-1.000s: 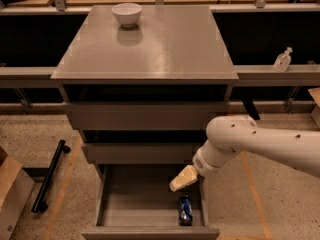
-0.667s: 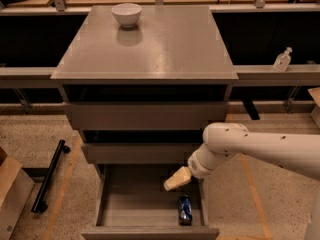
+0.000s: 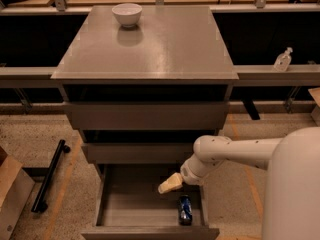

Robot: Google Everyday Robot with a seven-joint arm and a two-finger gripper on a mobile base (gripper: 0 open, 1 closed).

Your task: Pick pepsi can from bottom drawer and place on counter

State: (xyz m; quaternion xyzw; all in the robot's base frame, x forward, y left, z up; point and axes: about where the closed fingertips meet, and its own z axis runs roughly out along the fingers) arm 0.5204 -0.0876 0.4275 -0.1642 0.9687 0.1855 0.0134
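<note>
Sliding left and a good deal lower than a second ago, the gripper [image 3: 170,184] now hangs over the middle of the open bottom drawer [image 3: 150,231]. The can [image 3: 185,209] hasn't budged. It lies on the drawer floor just below and right of the gripper, not touching it. My read: it's lining up and nothing is grabbed yet. The bench [image 3: 145,44], well above the gripper, only carries a bowl [image 3: 126,13]. Can't tell if the gripper is spread or closed up. The drawer's front is cut off at the bottom edge, and the arm hides the floor off to the right.
</note>
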